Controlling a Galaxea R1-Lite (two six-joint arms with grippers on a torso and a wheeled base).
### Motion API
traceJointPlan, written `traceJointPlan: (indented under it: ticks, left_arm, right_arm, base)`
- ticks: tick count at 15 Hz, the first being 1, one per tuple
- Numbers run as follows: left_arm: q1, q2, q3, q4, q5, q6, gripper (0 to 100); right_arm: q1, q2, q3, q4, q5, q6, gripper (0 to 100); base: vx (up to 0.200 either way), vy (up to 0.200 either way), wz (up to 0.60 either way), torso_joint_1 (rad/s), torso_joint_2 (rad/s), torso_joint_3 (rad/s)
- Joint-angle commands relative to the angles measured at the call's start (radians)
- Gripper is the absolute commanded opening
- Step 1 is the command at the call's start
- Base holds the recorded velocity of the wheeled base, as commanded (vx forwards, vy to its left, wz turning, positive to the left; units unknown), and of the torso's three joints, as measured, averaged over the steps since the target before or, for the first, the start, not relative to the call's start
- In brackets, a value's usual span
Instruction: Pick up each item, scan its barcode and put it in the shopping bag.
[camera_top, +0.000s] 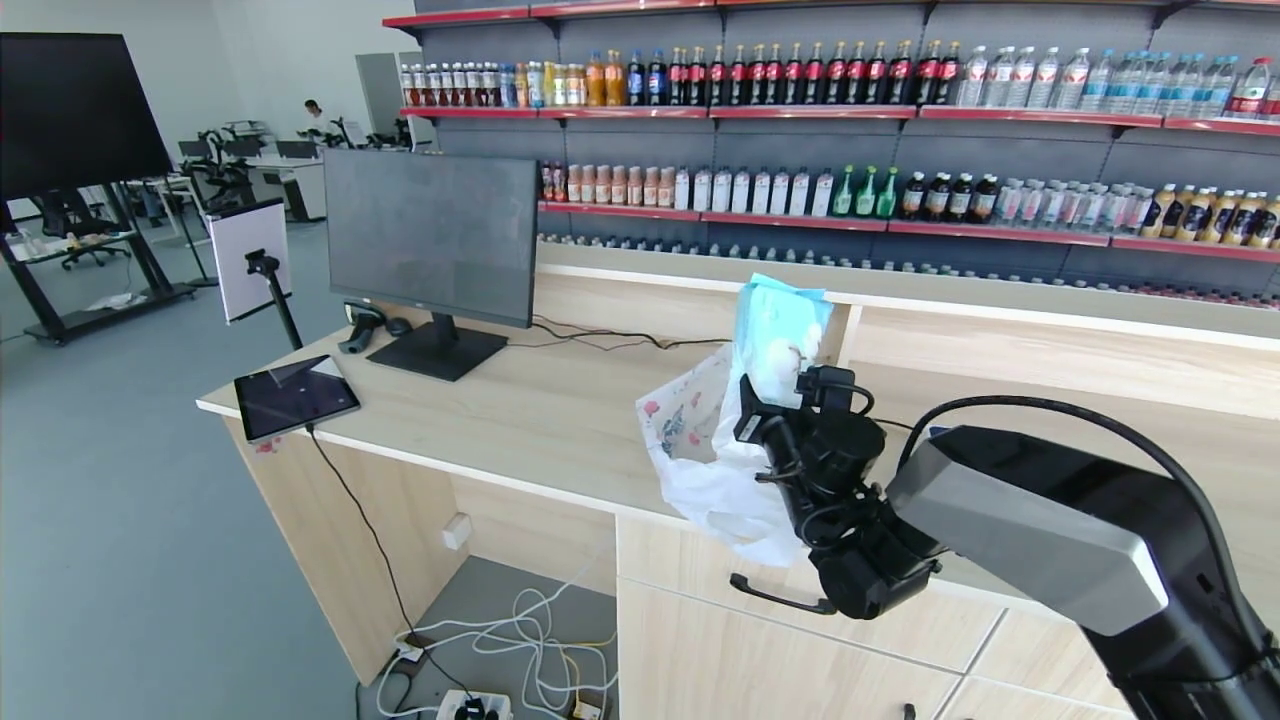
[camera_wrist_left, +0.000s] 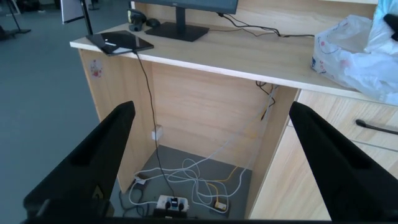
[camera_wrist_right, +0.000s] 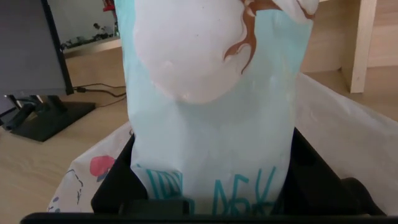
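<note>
Right jaws grasp a light-blue packet (camera_top: 781, 325) over the shopping bag (camera_top: 700, 465) at the counter's (camera_top: 520, 410) front edge, centre frame; left jaws released, open floor (camera_top: 100, 500) lower left.

Right arm (camera_top: 1040, 530): extended forward from the lower right, wrist tilted upward. Right gripper (camera_top: 780, 395): fingers (camera_wrist_right: 118, 186) clamped on both sides of a pack (camera_wrist_right: 205, 124), which stands upright above them. Left gripper (camera_wrist_left: 208, 155): fingers (camera_wrist_left: 93, 162) spread wide apart, pointing forward and level.
</note>
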Motion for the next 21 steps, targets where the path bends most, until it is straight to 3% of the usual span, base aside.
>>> traceJointPlan:
  ticks: [1, 3, 5, 6, 21]
  left_arm:
    - [0.0, 0.0, 0.0, -0.001, 0.0, 0.001, 100]
    - [0.0, 0.0, 0.0, 0.004, 0.0, -0.001, 100]
    - [0.0, 0.0, 0.0, 0.004, 0.0, 0.001, 100]
    - [0.0, 0.0, 0.0, 0.004, 0.0, -0.001, 100]
    - [0.0, 0.0, 0.0, 0.007, 0.001, -0.027, 100]
  right_arm:
    - [0.001, 0.043, -0.017, -0.002, 0.006, -0.002, 0]
    - [0.004, 0.038, 0.025, -0.004, 0.017, -0.005, 0]
    - [0.008, 0.001, 0.181, -0.01, 0.101, -0.025, 0]
    - [0.007, -0.017, 0.195, -0.01, 0.109, -0.032, 0]
    - [0.018, 0.015, 0.233, -0.01, 0.101, -0.029, 0]
  base:
    - [0.0, 0.0, 0.0, 0.0, 0.0, 0.0]
    - [0.0, 0.0, 0.0, 0.0, 0.0, 0.0]
    - [0.0, 0.0, 0.0, 0.0, 0.0, 0.0]
    - [0.0, 0.0, 0.0, 0.0, 0.0, 0.0]
    - [0.0, 0.0, 0.0, 0.0, 0.0, 0.0]
